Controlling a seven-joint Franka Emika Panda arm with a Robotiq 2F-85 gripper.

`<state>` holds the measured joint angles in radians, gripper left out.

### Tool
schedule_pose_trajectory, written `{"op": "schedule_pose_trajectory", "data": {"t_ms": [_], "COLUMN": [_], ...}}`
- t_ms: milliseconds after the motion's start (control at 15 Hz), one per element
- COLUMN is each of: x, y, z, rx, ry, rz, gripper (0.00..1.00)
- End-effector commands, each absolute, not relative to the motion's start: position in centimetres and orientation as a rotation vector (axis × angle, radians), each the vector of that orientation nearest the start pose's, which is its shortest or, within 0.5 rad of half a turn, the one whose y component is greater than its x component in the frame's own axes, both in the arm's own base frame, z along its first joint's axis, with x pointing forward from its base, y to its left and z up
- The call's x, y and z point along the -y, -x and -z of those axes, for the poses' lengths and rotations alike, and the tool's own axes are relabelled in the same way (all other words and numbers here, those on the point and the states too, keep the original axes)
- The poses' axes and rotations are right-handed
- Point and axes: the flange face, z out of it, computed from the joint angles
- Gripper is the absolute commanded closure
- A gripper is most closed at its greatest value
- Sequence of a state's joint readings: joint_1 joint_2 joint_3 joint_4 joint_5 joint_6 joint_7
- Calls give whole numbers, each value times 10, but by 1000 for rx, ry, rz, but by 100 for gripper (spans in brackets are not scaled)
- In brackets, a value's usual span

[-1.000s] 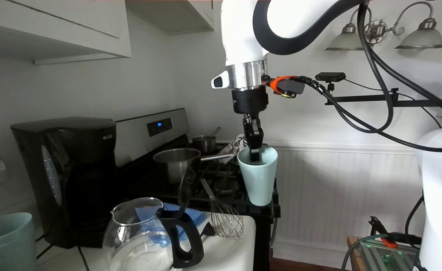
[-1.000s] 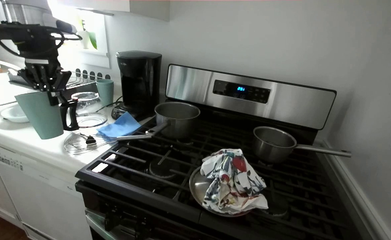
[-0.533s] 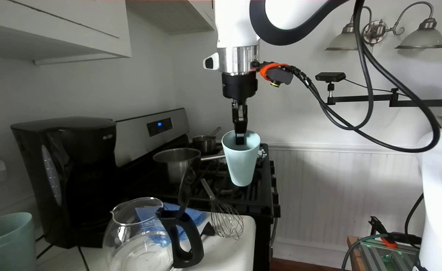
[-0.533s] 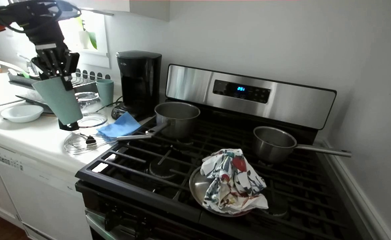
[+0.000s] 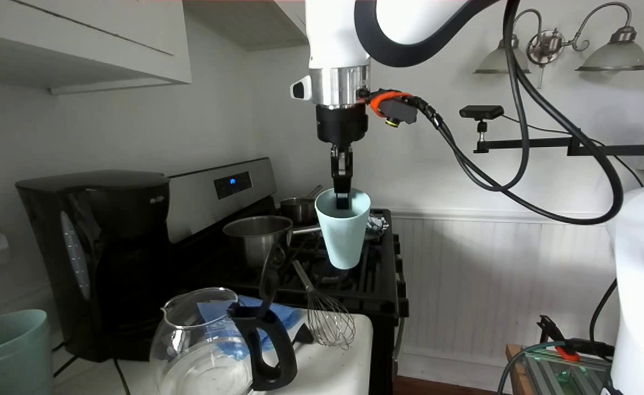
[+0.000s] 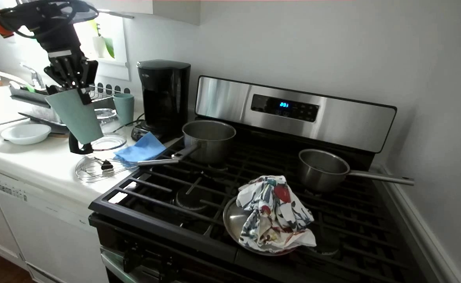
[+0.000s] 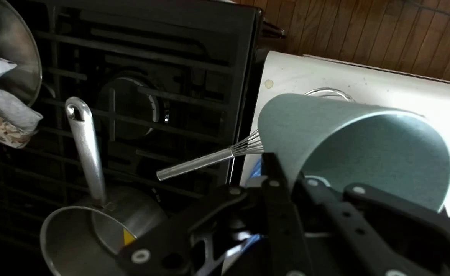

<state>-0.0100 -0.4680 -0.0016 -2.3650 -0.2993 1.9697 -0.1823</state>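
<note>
Pinching a pale green cup at the rim, the gripper has one finger inside its mouth and the other pressed against the outer wall. The cup hangs in the air, mouth upward, with a clear lean in an exterior view. Seen from the wrist, it covers part of a whisk lying below across the seam where the white counter meets the gas stove: wires over the counter, handle over the stove. Beside the whisk on the counter is a blue cloth, and next to that stands a glass carafe with a black handle. A steel pot sits on the stove, its handle pointing toward the stove's front edge. Farther along the stove, a floral cloth is heaped in a shallow pan, and behind it stands a smaller saucepan with its handle toward the side wall. Near the stove's other end, a black coffee maker stands on the counter with a second cup upright beside it. Farther off on the counter rests a white bowl; at the stove's back, a control panel glows with blue digits. On the far wall hangs a lamp with frosted shades.
</note>
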Motion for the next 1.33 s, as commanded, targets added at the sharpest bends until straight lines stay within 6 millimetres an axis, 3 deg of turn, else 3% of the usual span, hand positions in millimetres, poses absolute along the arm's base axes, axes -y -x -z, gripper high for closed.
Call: {"op": "schedule_pose_trajectory", "data": {"t_ms": [0,333,733,1067,1133,1267], "x": [24,13,-29,-68,-58,-67], "y": [-436,-471,-509,-527,-515,-520], "z": [-518,-522,-527,-526,-522,-519], "rx": [459,442,456,462,484,482], "ry": [3474,3562,3637,3690,3662,3666], "rz": [153,308,454,582,515,536], "gripper": [99,99,99,99,96,96]}}
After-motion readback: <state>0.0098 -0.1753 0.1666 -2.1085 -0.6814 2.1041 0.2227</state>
